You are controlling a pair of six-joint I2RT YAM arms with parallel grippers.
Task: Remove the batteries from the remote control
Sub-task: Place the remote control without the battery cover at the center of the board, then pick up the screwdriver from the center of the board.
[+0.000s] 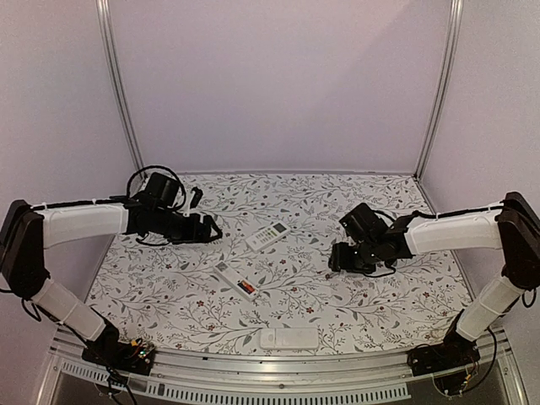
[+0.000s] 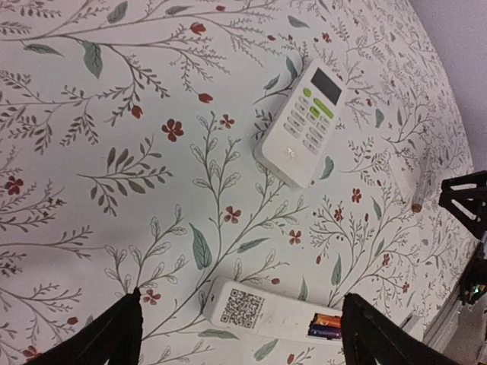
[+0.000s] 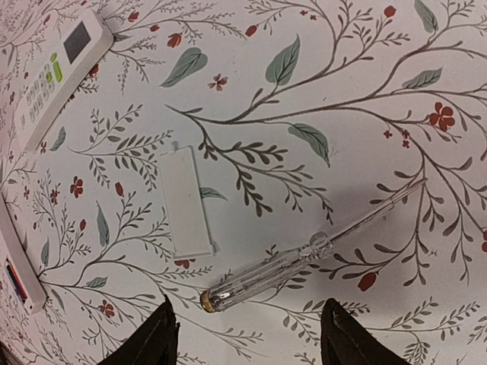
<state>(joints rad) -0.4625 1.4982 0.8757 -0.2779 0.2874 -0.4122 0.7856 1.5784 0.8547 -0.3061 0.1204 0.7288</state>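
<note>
The only label is a QR-code sticker (image 2: 242,308) on the back of the face-down remote (image 2: 285,308), and nothing printed around it is legible. The batteries (image 2: 326,325), orange and dark, sit in that remote's open compartment, which is partly cut off by a finger. The left fingers (image 2: 114,334) are spread wide and empty. The right fingers (image 3: 163,338) are also parted and hold nothing, over a clear stick (image 3: 304,258) and a white cover (image 3: 186,201) on the counter (image 3: 342,91). The button legends on a second remote (image 2: 300,135) are too small to read.

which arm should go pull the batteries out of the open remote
Left. The left gripper, open, frames the open remote, its batteries exposed near one finger. The right gripper hovers over the loose cover and screwdriver, that remote at its view's edge.
</note>
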